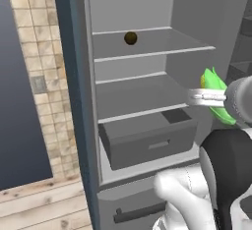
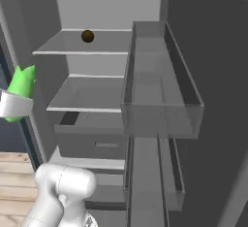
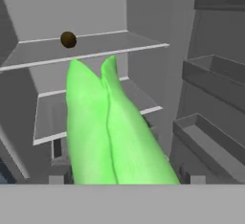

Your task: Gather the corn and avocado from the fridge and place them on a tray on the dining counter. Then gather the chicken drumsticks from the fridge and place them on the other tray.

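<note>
The hand (image 1: 205, 98) is clamped on the corn (image 3: 112, 132), its jaws set wide around the green husk, and holds it in the air in front of the open fridge (image 1: 78, 101), clear of every shelf. In the left base view the cob's yellow end and green leaves stick out past the white hand at the right edge; in the hand view the husk points toward the fridge interior. The avocado (image 1: 130, 38), a small dark ball, sits alone toward the back of the upper shelf (image 1: 152, 52); the shelf below it looks bare, and under that a grey drawer (image 1: 147, 143) is pulled slightly out. The chicken drumsticks and the trays are not to be made out here. By my reading the step in hand is carrying the first item, the corn, away from the fridge. The next move calls for drawing the arm back clear of the door bins (image 2: 160, 90) on the right, keeping the grip firm on the long husk, then turning the base toward the dining tabletop to set the corn on a tray before coming for the avocado.
</note>
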You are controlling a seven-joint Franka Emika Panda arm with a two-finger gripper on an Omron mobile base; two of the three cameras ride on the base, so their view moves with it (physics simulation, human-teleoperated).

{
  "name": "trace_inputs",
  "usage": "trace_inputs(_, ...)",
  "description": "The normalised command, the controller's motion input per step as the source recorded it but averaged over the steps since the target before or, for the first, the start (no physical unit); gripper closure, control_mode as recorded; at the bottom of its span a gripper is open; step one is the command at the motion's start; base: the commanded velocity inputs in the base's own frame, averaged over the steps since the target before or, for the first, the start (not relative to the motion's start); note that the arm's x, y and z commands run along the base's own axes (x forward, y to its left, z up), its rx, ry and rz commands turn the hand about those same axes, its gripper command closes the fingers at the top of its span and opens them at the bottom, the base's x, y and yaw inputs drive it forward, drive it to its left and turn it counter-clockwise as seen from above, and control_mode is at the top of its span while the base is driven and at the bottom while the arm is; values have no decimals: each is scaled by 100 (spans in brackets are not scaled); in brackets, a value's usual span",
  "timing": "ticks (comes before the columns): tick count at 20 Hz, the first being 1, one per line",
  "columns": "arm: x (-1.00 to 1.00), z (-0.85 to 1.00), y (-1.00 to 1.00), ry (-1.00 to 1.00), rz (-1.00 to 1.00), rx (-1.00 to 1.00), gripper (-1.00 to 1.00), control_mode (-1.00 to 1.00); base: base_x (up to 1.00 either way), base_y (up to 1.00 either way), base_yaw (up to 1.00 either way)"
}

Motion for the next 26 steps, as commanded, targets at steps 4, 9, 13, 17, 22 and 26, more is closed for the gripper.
trace_inputs(4, 0, 0, 0, 0, 0, 0, 100, 100, -82, 56, -3)
trace_inputs(9, 0, 0, 0, 0, 0, 0, 100, 100, -84, 56, -14)
trace_inputs(13, 0, 0, 0, 0, 0, 0, 100, 100, -89, 45, -24)
trace_inputs(17, 0, 0, 0, 0, 0, 0, 100, 100, -90, 18, -34)
trace_inputs(22, 0, 0, 0, 0, 0, 0, 100, 100, -75, 20, -42)
trace_inputs(26, 0, 0, 0, 0, 0, 0, 100, 100, -92, 23, -46)
